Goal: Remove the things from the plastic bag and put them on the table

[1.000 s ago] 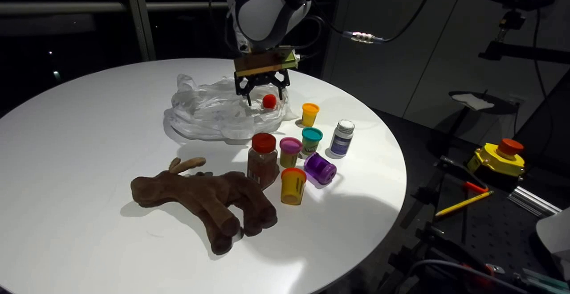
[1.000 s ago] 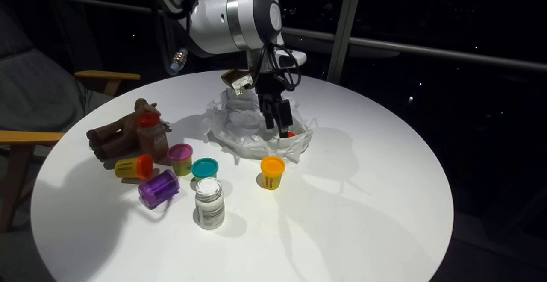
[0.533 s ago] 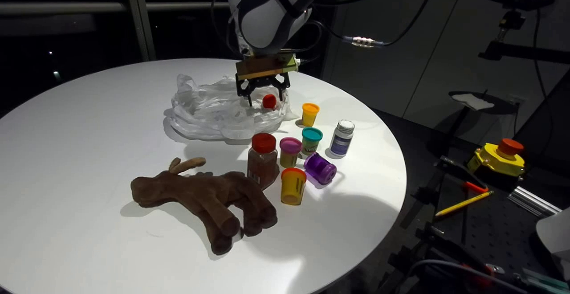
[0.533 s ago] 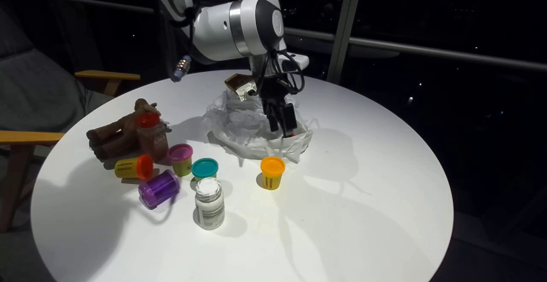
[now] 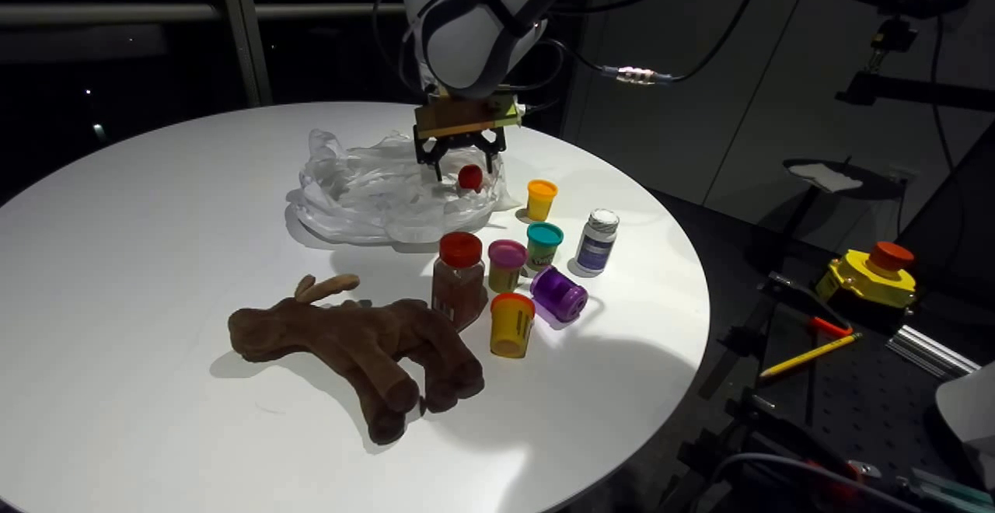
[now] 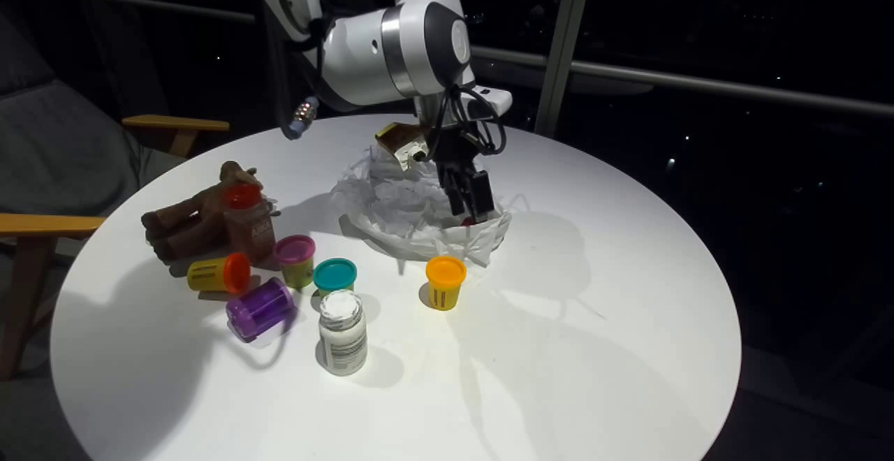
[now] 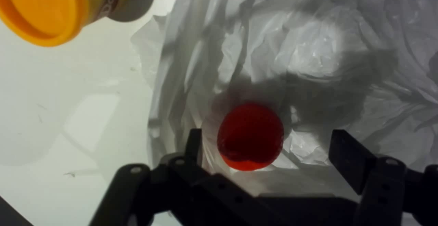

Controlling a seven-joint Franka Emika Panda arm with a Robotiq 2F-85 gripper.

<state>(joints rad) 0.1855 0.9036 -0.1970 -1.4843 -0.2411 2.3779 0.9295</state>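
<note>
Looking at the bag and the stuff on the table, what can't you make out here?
Red round thing: mostly hidden in an exterior view by the gripper and the plastic bag.
Teal-lidded jar: lower body hidden in an exterior view by the white bottle.
Bottle label: print too small in both exterior views.
Orange-lidded jar: cut off by the wrist view's top and left edges.

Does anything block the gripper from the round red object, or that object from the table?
Nothing visible blocks the open gripper; the plastic bag's raised side stands beside the round red object, between it and the table.
</note>
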